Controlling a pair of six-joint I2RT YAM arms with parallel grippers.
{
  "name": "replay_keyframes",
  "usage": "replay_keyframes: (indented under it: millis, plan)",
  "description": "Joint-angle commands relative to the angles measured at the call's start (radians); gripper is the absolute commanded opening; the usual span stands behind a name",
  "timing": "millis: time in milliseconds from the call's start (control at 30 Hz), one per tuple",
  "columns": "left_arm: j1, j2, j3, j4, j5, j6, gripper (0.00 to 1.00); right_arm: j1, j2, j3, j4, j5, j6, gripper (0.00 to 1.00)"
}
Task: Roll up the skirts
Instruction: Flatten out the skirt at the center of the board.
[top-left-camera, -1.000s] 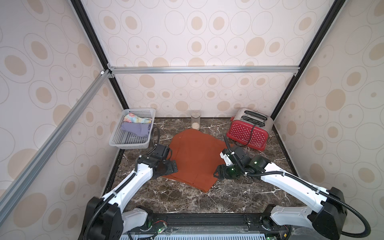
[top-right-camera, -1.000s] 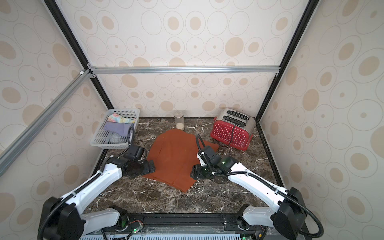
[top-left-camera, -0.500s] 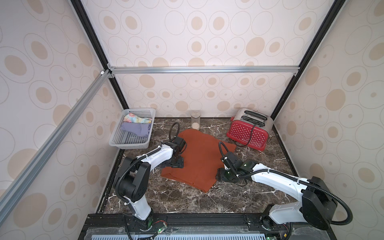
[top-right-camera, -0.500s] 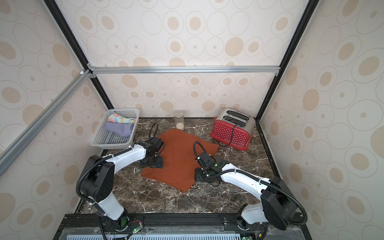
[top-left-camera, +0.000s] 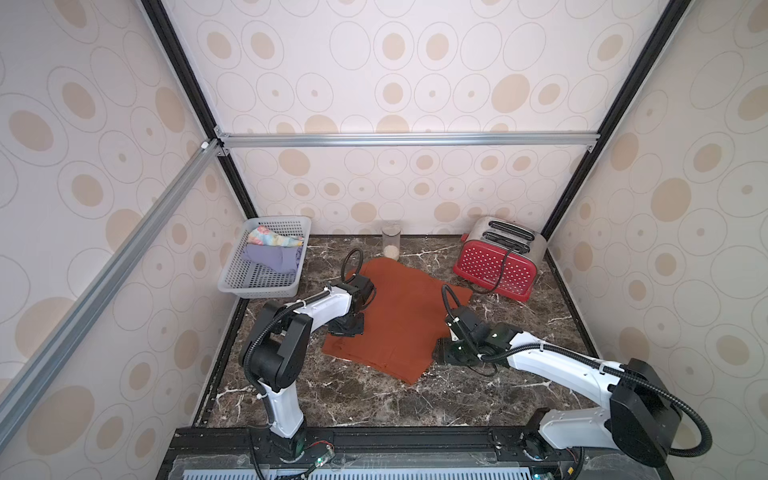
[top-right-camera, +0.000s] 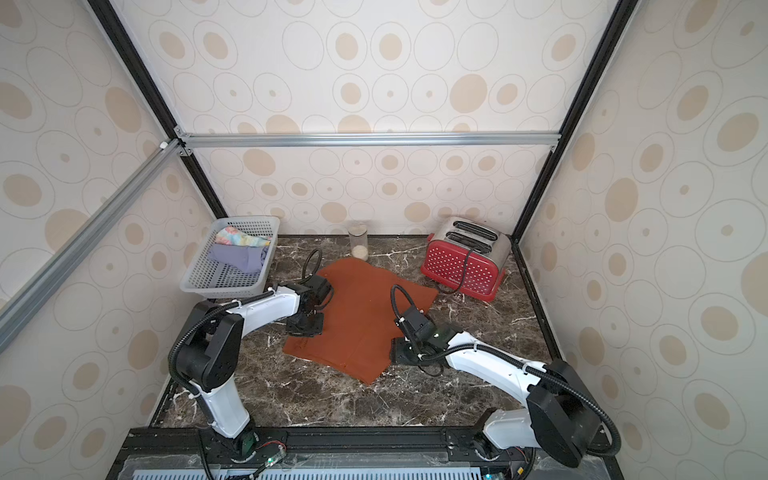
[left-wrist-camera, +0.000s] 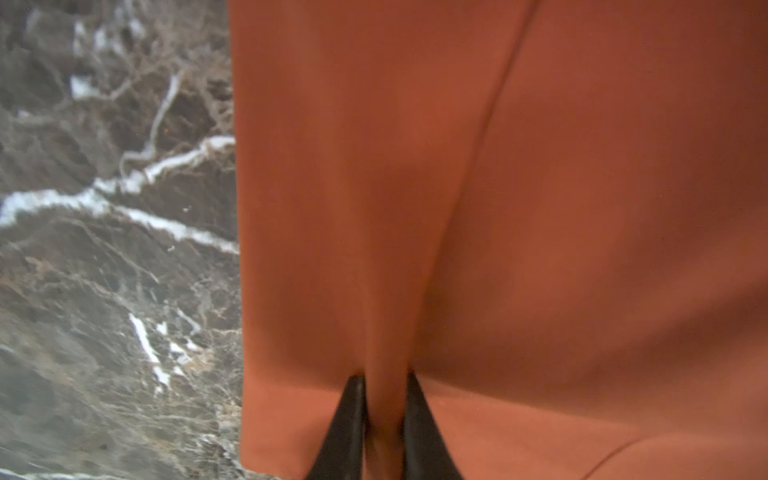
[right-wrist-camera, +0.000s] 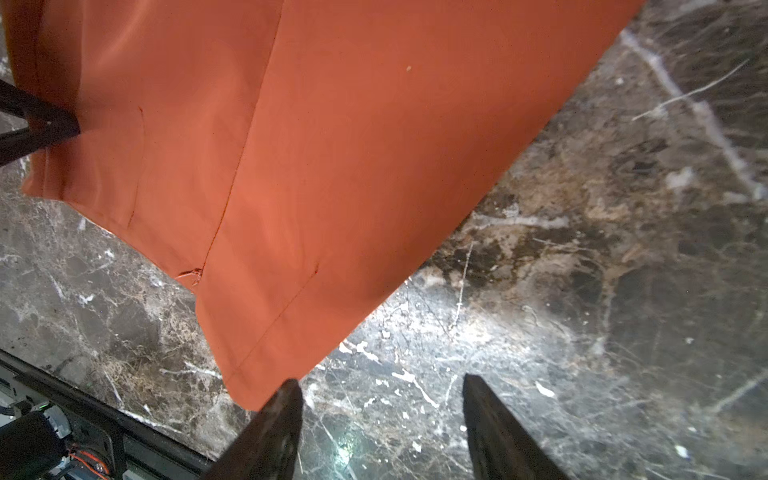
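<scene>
The rust-orange skirt (top-left-camera: 395, 316) lies spread flat on the marble table in both top views. My left gripper (top-left-camera: 347, 328) sits at its left edge. In the left wrist view this gripper (left-wrist-camera: 384, 376) is shut on a pinched ridge of the orange cloth (left-wrist-camera: 498, 208). My right gripper (top-left-camera: 442, 353) rests low by the skirt's near right edge. In the right wrist view it (right-wrist-camera: 380, 380) is open over bare marble, with the skirt's corner (right-wrist-camera: 332, 145) below one fingertip. The lavender skirt (top-left-camera: 272, 255) and the floral skirt (top-left-camera: 270, 237) lie in the basket.
A grey mesh basket (top-left-camera: 249, 286) stands at the back left. A red toaster (top-left-camera: 494, 266) with its black cord sits at the back right. A clear jar (top-left-camera: 391, 245) stands at the back wall, just beyond the skirt.
My left arm came down at the orange skirt's left edge, and its gripper closed on the cloth. My right gripper shifted slightly and stayed open.
</scene>
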Motion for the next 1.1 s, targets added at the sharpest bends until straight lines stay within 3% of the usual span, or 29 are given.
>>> replay_keyframes:
  millis: [0,133,267,400,467,567,800,1067]
  plan:
    - [-0.005,-0.058,0.029,0.008,0.082,-0.043,0.07,-0.031,-0.025,0.01,-0.051,0.049,0.007,0.65]
    - [-0.057,-0.142,0.038,0.13,0.259,-0.147,0.0,-0.121,-0.037,0.034,-0.127,0.056,0.001,0.65]
    - [-0.103,-0.266,0.052,0.252,0.319,-0.234,0.0,-0.19,-0.085,0.062,-0.165,0.062,-0.001,0.65]
    - [-0.057,-0.518,-0.048,0.177,0.17,-0.219,0.0,-0.188,-0.1,0.088,-0.139,0.003,0.017,0.65]
    - [0.043,-0.635,-0.161,0.106,0.145,-0.236,0.0,-0.183,-0.071,0.083,-0.114,-0.038,0.035,0.65]
    - [0.276,-0.754,-0.362,0.062,0.222,-0.259,0.0,-0.137,0.01,0.096,-0.095,-0.056,0.043,0.65]
    - [0.621,-0.84,-0.569,0.035,0.166,-0.325,0.0,0.042,0.219,0.136,-0.014,-0.112,0.101,0.65]
    - [0.658,-0.797,-0.544,0.065,0.207,-0.281,0.0,0.191,0.389,0.182,0.158,-0.169,0.22,0.65]
